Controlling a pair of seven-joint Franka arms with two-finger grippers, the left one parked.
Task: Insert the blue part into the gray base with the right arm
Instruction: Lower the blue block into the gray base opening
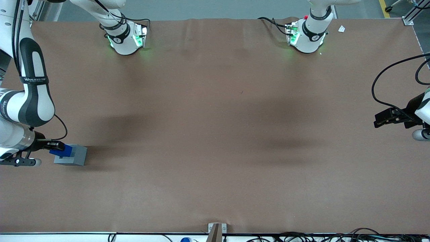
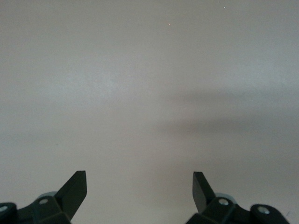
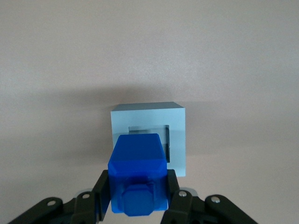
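Over gray base [image 3: 148, 140] recess, tool [image 3: 138, 198] gripping blue part [image 3: 138, 175]

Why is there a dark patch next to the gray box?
Front view: the gray base and the claw holding the blue part cast a soft shadow on the brown table. Right wrist view: the same shadow hugs the base.
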